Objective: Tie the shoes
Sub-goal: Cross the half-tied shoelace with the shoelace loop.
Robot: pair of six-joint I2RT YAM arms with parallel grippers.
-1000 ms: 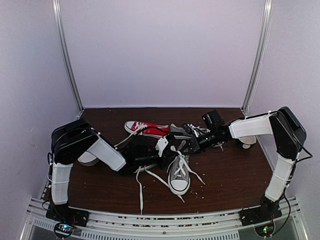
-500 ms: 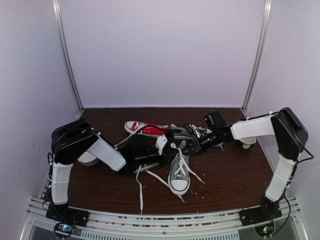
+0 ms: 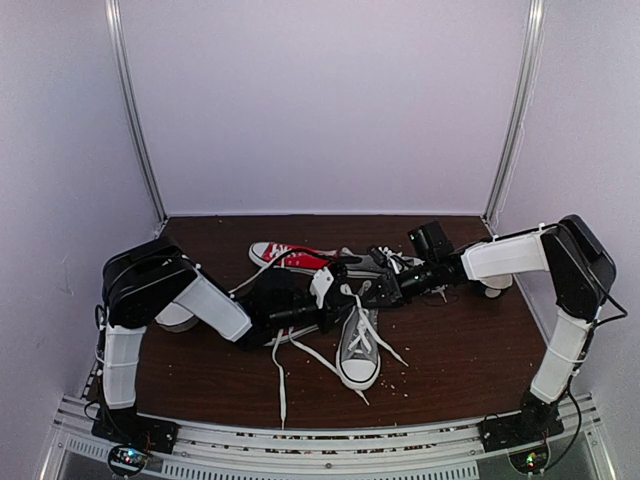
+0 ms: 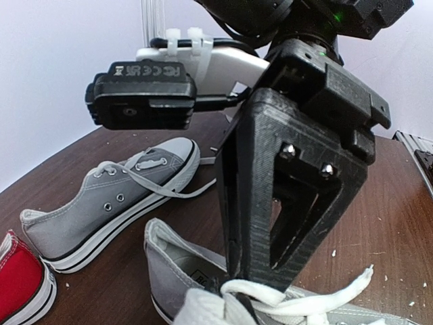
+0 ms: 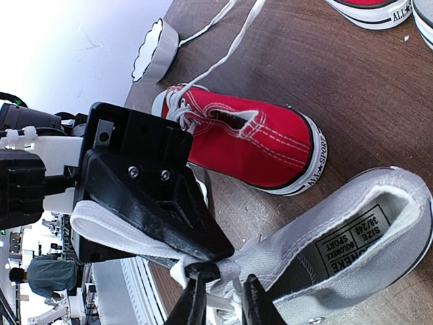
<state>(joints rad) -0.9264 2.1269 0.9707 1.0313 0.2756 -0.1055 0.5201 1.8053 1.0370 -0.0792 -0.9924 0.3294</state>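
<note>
**Hand-off at the knot.** A white lace (image 5: 108,230) is being eased out of the right gripper (image 5: 222,306) over the near grey sneaker (image 3: 358,352), which is lying mid-table with its toe toward the arm bases. The right gripper's fingers (image 5: 191,308), pinched together a second ago, are now being held slightly apart. A tangle of lace is lying between them at the shoe's throat, and whether any strand is being touched there cannot be told. A flat loop of lace is being clamped in the closed left gripper (image 5: 199,249), just beside the right one.

The parting is being read as a hand-off: one strand is being released so that it can be regripped or the crossing pulled snug, while the loop is being held by the left side. No finished bow is being shown, and long ends are trailing across the brown table (image 3: 470,350), so the tying of this shoe is being judged as not yet done. The second grey sneaker (image 4: 115,203) is lying just behind, a loose strand trailing from it, beside a red sneaker (image 5: 260,145) that is being left alone.

Set against the overhead picture from a second earlier, almost nothing else is being altered: both arms are meeting at the same spot, and the shoes are lying where they were.
</note>
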